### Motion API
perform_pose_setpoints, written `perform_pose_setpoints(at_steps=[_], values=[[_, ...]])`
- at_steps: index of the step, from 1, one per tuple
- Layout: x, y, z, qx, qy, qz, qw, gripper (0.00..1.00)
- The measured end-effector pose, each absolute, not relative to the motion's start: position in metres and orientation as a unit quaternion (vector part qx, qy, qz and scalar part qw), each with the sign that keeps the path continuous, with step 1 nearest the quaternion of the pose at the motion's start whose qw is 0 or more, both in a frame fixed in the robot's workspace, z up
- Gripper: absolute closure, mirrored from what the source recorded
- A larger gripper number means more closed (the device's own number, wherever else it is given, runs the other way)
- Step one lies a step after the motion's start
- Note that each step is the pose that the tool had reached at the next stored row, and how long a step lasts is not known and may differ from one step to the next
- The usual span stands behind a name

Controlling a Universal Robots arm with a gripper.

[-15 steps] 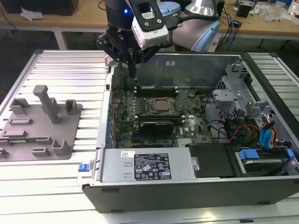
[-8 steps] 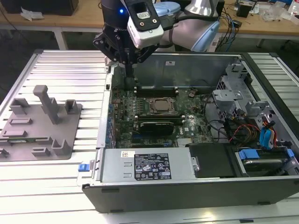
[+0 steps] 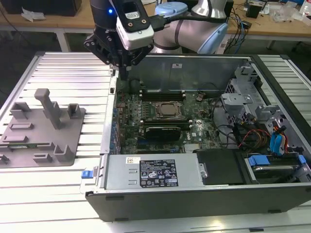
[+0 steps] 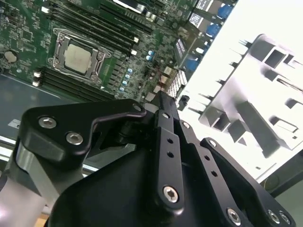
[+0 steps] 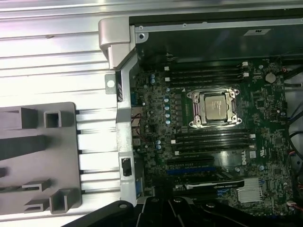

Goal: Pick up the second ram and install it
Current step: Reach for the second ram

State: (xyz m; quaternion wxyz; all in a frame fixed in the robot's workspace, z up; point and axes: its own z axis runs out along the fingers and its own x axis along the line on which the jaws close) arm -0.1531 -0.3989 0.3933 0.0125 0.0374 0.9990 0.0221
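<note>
While tool (image 3: 125,74) hangs over case edge (image 3: 105,145) beside grey tray (image 3: 73,145), its grip is shut on nothing. Second ram (image 3: 26,144) sits on tray, untouched. Risk: skewed approach clips tray post (image 3: 51,109), tilts ram.

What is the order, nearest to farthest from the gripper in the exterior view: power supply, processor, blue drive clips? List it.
1. Processor, mid-motherboard, nearest the gripper at the case's back corner.
2. Power supply, along the case's wall closest to the camera.
3. Blue drive clips, at the exterior view's far right.
</note>
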Motion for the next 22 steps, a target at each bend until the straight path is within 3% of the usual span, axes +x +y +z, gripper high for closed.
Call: perform_pose_setpoints(at_steps=[22], values=[[-0.227, -0.399, 0.393, 0.037, 0.999, 0.022, 0.013, 0.92]])
